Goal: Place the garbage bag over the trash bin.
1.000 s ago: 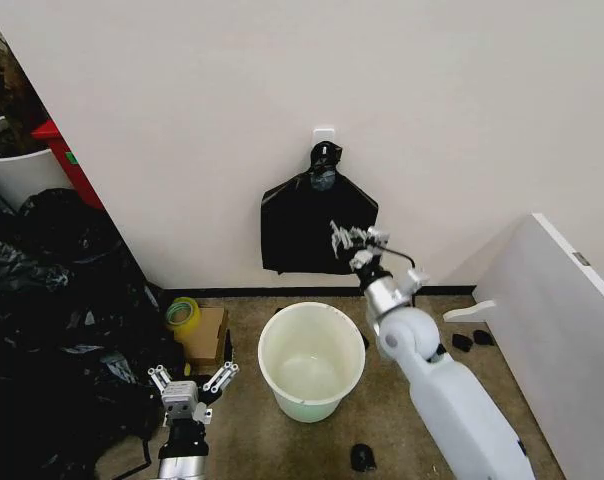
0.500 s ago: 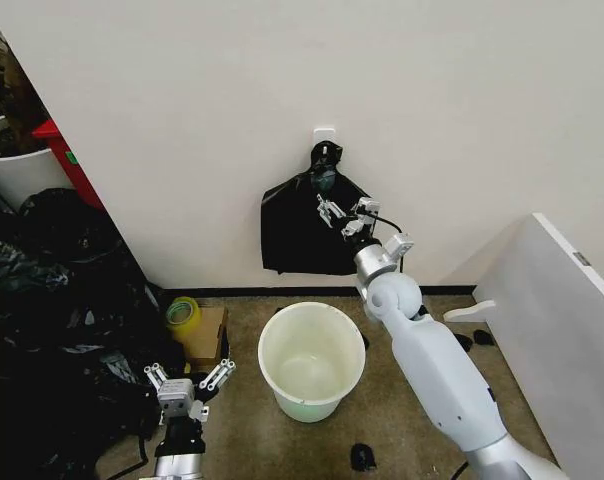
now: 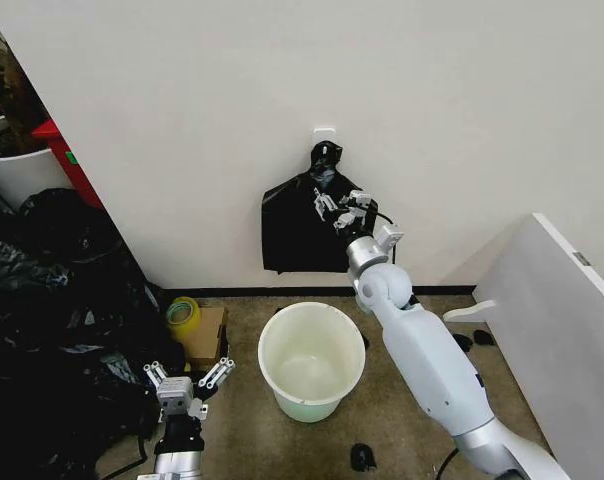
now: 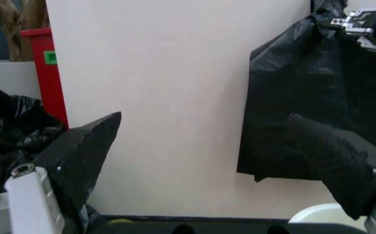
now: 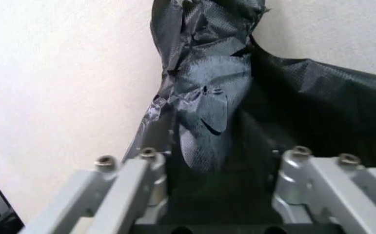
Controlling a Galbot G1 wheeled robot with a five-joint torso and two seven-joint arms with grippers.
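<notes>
The trash bin point(image 3: 312, 307), a round white bucket, stands open on the floor below the wall; its rim point(image 4: 312, 213) also peeks into the left wrist view. Above it a flat black bundle point(image 3: 300, 238) point(image 4: 305, 92) point(image 5: 222, 92) with a knotted top hangs from a white wall hook. The bundle is a garbage bag. My right gripper point(image 3: 340, 204) point(image 5: 220, 161) point(image 4: 363, 23) is closing against the bundle's upper part just below the knot, one finger on each side of the gathered neck. My left gripper point(image 3: 190, 378) point(image 4: 204, 122) is open, low at the bin's left.
A big heap of black sacks point(image 3: 42, 330) fills the left side. A yellow tape roll point(image 3: 183, 314) lies on a cardboard box point(image 3: 210, 338) beside the bin. A white panel point(image 3: 562, 330) stands at the right. Small dark items point(image 3: 362, 457) lie on the carpet.
My right gripper has moved left toward the wall, from the bundle's right side to its upper part below the knot. The left gripper has barely shifted.
</notes>
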